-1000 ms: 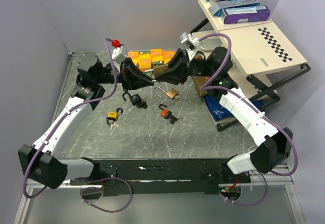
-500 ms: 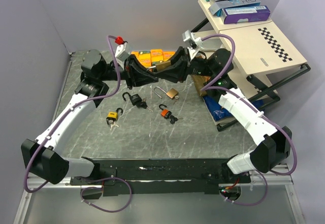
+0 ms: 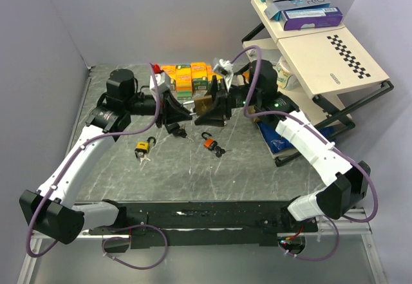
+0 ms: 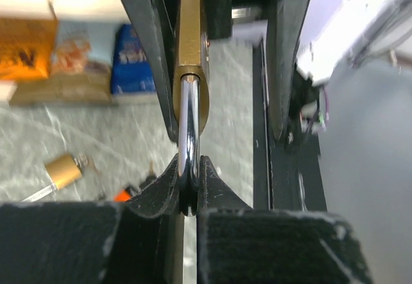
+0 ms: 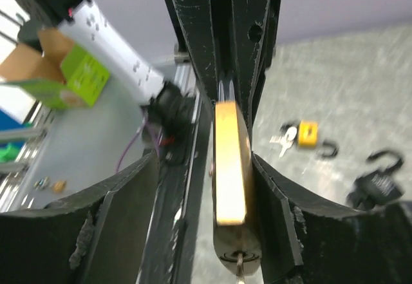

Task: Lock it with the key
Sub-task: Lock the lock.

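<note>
A brass padlock (image 4: 188,58) with a chromed steel shackle is held above the table, just above the centre of the top view. The left gripper (image 4: 188,184) pinches the shackle tight. The right gripper (image 5: 212,219) straddles the body, its jaws wide with a gap on one side. Since a second ago both grippers have shifted down-frame.

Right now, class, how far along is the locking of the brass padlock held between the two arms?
Done: the brass padlock is lifted, its shackle pinched in the shut left pincer. In hand: the right pincer stands open around the body, where a key seems to sit at its base. Left: turning it; whether the shackle is latched cannot be told.
</note>
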